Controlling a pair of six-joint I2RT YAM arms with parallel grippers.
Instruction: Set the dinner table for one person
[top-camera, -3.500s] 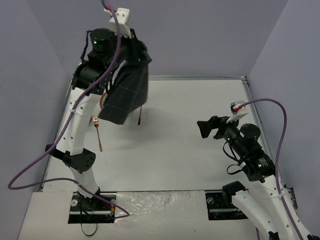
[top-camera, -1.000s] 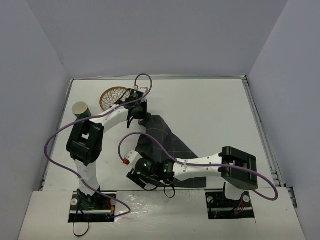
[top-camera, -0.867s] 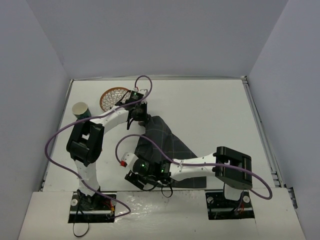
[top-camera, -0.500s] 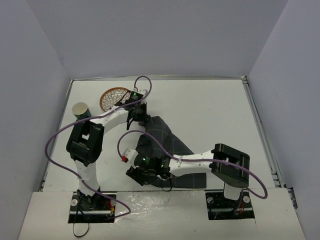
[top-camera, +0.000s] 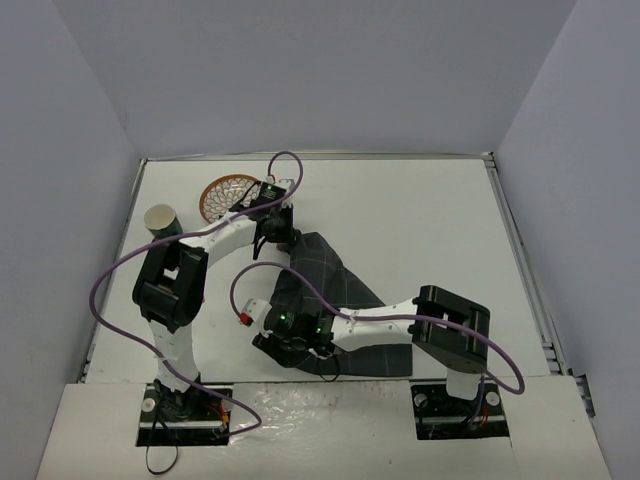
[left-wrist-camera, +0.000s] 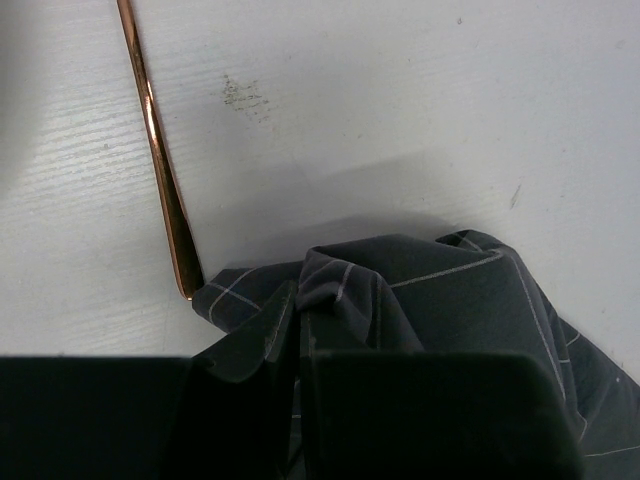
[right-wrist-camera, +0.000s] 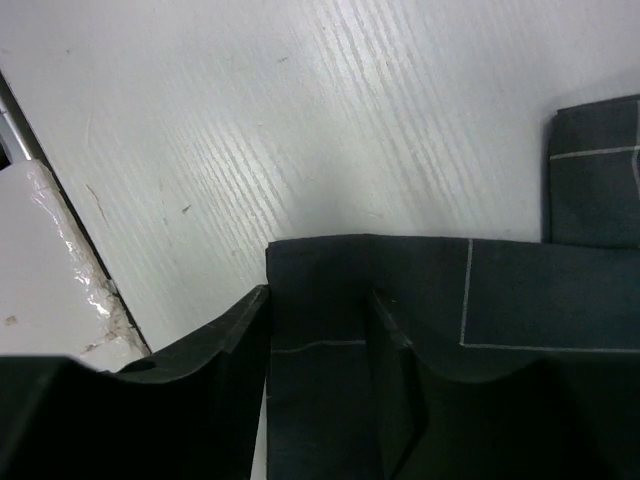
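The dinner table (top-camera: 430, 220) is a white tabletop. On it a dark grey cloth with thin grid lines (top-camera: 338, 285) lies partly spread. My left gripper (top-camera: 279, 234) is at the cloth's far corner. In the left wrist view the left gripper (left-wrist-camera: 298, 300) is shut on a bunched fold of the cloth (left-wrist-camera: 430, 290). My right gripper (top-camera: 287, 346) reaches across to the cloth's near left corner. In the right wrist view the right gripper (right-wrist-camera: 318, 300) has its jaws apart, with the flat cloth edge (right-wrist-camera: 500, 290) lying between them.
A brown-rimmed plate (top-camera: 226, 194) with a pale pattern sits at the back left, with a paper cup (top-camera: 160, 219) left of it. A copper utensil handle (left-wrist-camera: 160, 180) lies on the table beside the cloth corner. The table's near edge (right-wrist-camera: 60, 260) is close to the right gripper.
The left arm brought the cloth down from the air onto the table and now stays still. The right arm came across to the cloth's near left corner, and its jaws have narrowed around the edge.
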